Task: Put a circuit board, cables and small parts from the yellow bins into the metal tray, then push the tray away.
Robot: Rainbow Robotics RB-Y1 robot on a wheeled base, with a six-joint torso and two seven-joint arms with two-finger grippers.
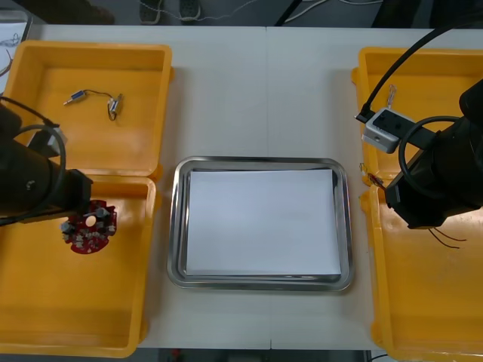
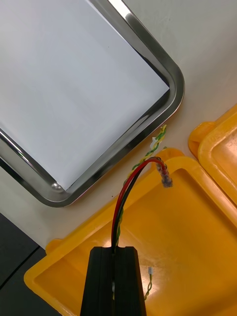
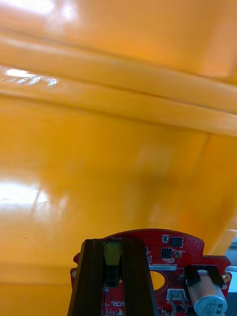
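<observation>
The left arm is raised over the near left bin (image 1: 75, 302), left claw (image 3: 112, 244) clamped on the one board (image 1: 89, 228); a loose cable (image 1: 94, 94) lies in the far left bin (image 1: 45, 143); the tray (image 1: 260, 161), white inside, sits mid-counter (image 1: 226, 90) among four bins (image 1: 426, 90); the right arm hangs over the near right bin (image 2: 197, 237), right claw (image 2: 116, 249) closed tight on a cable (image 2: 121, 197) arching toward the tray's corner.
</observation>
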